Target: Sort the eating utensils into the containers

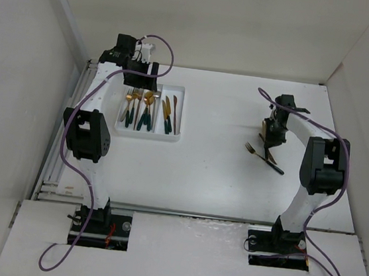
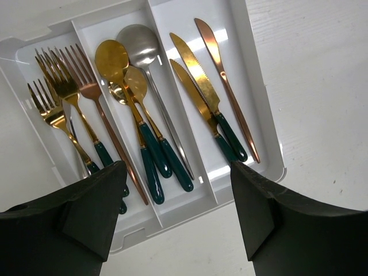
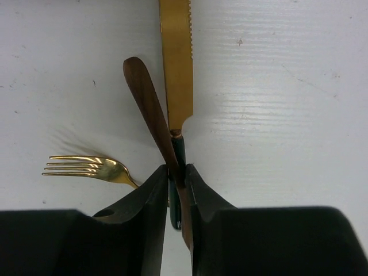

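Your right tool pinches a gold green-handled knife and a copper-brown knife; your left tool gapes over the white three-compartment plastic tray.

The top view looks down on the whole surface from high behind. The left wrist view peers closely into the tray, also seen from above, and the right wrist view closely at a knife.

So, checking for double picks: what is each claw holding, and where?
The right claw pinches two at once, just below their blades: a gold knife with a green handle and a copper knife. The left claw holds nothing.
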Action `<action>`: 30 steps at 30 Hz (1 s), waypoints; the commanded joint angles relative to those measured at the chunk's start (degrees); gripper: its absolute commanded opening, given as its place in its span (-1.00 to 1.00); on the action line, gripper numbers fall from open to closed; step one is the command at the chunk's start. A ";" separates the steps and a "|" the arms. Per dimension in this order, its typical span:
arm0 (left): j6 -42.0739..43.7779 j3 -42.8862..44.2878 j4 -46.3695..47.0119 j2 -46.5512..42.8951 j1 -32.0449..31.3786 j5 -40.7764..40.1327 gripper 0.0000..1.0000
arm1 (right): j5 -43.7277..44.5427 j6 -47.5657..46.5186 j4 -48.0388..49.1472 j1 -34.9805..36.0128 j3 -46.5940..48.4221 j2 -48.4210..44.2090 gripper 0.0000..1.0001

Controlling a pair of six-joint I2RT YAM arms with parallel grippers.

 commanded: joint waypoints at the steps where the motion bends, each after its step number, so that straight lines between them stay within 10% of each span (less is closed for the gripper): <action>1: 0.71 -0.30 0.31 -3.03 -0.11 1.42 0.41 | -0.98 1.16 -0.23 -0.31 -0.40 -0.09 -0.51; 7: 0.71 -0.82 0.31 -3.03 -0.11 1.42 0.41 | -1.51 1.17 0.30 -0.31 0.13 1.06 -0.43; 17: 0.71 -1.35 0.31 -3.03 -0.11 1.42 0.41 | -0.19 1.17 1.97 -0.31 -2.25 -0.87 -0.94; 30: 0.71 -1.35 0.31 -3.03 -0.11 2.47 0.41 | 4.21 1.17 0.56 -0.31 -2.86 -0.61 -0.51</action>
